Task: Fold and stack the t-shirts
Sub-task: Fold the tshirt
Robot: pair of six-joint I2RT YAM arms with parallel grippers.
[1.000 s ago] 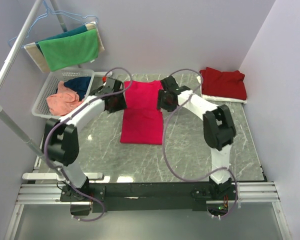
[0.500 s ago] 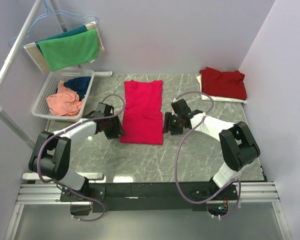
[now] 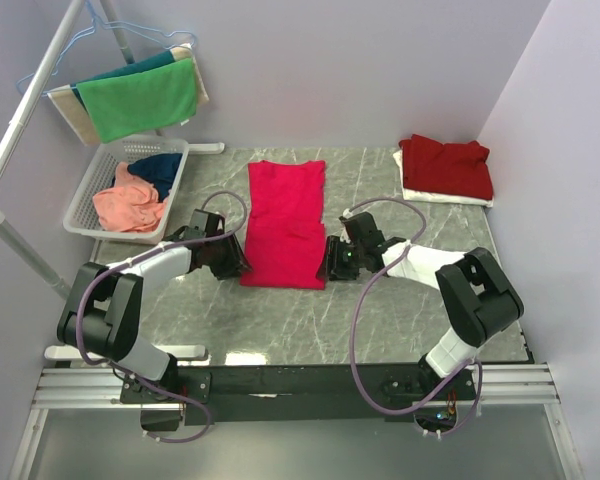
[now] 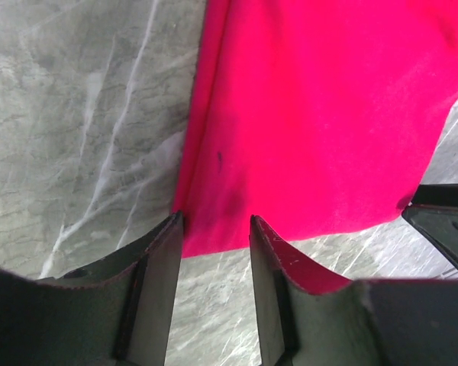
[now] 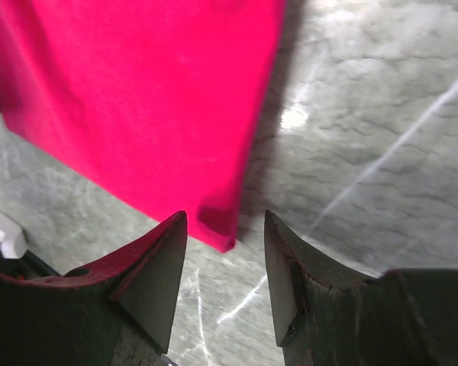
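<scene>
A bright pinkish-red t-shirt [image 3: 285, 224] lies flat in a long folded strip on the marble table [image 3: 423, 303]. My left gripper [image 3: 234, 268] is open at its near left corner; in the left wrist view the corner [image 4: 195, 232] sits just ahead of the open jaws [image 4: 214, 229]. My right gripper [image 3: 330, 267] is open at the near right corner, which shows in the right wrist view [image 5: 217, 229] between the fingers [image 5: 225, 229]. A folded maroon-red t-shirt [image 3: 446, 166] lies at the back right. Salmon-orange [image 3: 128, 202] and navy [image 3: 164, 168] t-shirts fill the basket.
A white basket [image 3: 92, 186] stands at the back left. Green, teal and beige towels [image 3: 138, 97] hang on a rack [image 3: 30, 100] above it. A white sheet [image 3: 448, 197] lies under the maroon shirt.
Both grippers have come from the shirt's middle down to its near corners, and in the last half second edged lower and closer to them. The shirt lies still.
</scene>
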